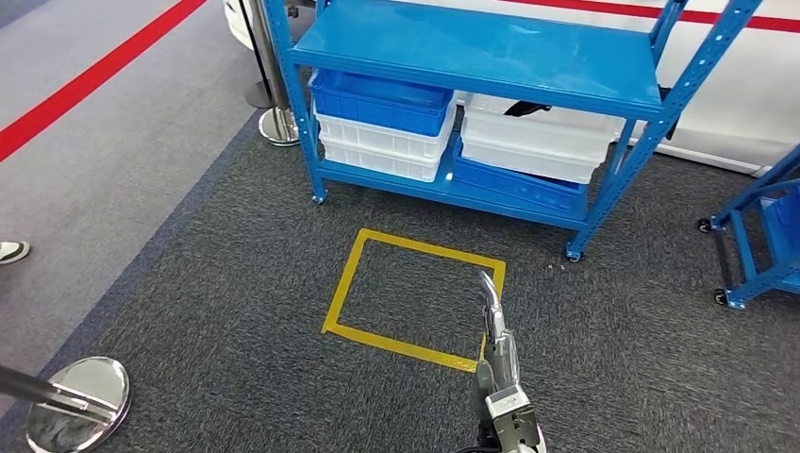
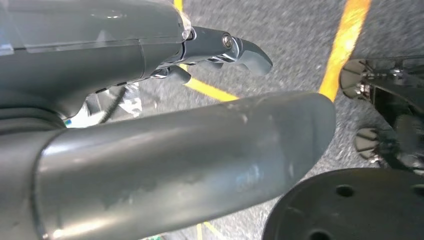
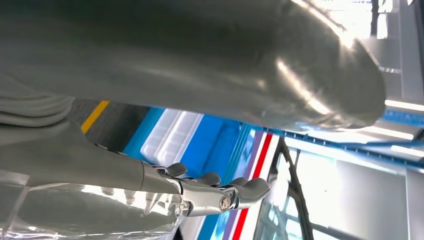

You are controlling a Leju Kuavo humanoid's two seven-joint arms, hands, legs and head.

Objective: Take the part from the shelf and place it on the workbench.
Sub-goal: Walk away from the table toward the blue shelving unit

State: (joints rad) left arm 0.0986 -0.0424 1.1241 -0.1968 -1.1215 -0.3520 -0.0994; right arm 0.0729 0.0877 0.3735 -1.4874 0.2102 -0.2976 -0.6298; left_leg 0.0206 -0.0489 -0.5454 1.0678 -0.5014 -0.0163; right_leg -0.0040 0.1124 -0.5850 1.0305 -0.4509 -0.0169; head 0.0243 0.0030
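A blue metal shelf [image 1: 491,47] stands ahead on the dark carpet. Its lower level carries stacked bins: a blue bin [image 1: 382,102] on white ones at the left, and white bins [image 1: 538,142] on a blue one at the right. A small black part [image 1: 526,108] lies in the top right white bin, mostly hidden under the shelf board. My right hand [image 1: 495,349] reaches forward low in the head view, well short of the shelf, fingers [image 3: 215,192] straight and holding nothing. In its wrist view my left hand [image 2: 190,150] hangs over the carpet, fingers [image 2: 235,47] apart and empty.
A yellow tape square [image 1: 344,283] marks the carpet in front of the shelf. Chrome stanchion bases stand at the near left [image 1: 80,401] and beside the shelf's left leg [image 1: 278,123]. A blue wheeled cart [image 1: 755,245] is at the right. A person's shoe [image 1: 11,251] shows at the left edge.
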